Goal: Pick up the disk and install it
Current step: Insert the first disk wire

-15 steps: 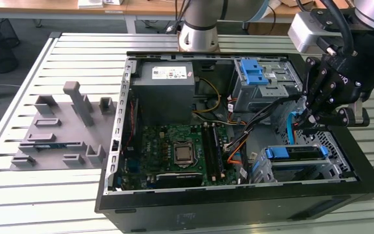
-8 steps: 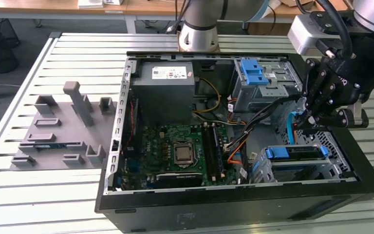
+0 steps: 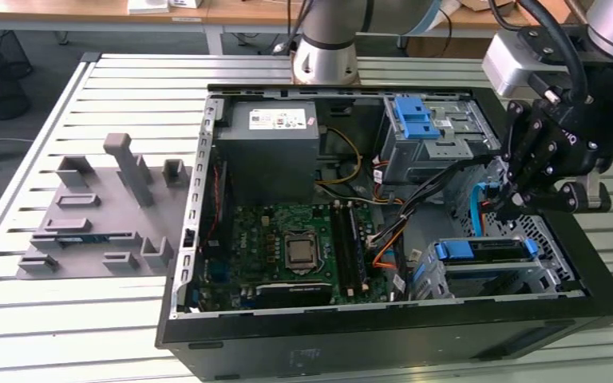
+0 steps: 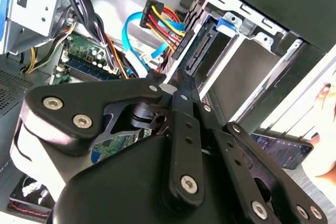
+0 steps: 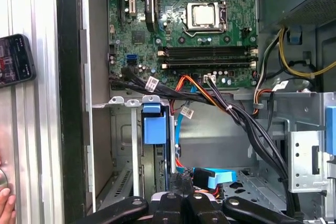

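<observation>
Slatted table [image 3: 125, 319] | open case [image 3: 392, 327] | disk [image 3: 482, 250] seated in bay | hand [image 3: 535, 203] clenched, empty, above bay edge

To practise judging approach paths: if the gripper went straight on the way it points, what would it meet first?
Probably the black plug with coloured wires on the disk in its cage, just ahead of the gripper. Depth is unclear; the blue cable beside it might come first.
</observation>
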Robot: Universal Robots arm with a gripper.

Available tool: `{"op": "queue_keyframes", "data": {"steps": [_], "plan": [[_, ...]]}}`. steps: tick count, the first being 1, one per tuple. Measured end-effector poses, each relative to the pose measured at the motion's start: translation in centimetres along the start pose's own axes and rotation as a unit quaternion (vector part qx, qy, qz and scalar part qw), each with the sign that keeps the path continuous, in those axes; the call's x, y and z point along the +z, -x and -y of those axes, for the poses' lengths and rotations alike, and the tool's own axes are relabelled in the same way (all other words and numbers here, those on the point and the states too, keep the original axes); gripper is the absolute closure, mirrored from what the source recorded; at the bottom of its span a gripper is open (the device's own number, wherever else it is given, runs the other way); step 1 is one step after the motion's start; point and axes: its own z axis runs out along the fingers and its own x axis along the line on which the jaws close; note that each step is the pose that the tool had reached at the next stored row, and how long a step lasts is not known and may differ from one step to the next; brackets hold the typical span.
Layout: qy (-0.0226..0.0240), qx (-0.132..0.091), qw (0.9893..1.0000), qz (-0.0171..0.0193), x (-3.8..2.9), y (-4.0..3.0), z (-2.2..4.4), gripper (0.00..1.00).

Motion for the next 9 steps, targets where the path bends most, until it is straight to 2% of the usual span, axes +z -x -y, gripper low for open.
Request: {"op": "queue_keyframes", "data": {"steps": [9], "plan": [[-0.0018, 0.000, 1.0000, 0.0000, 0.31, 0.12, 0.15, 0.89]]}}
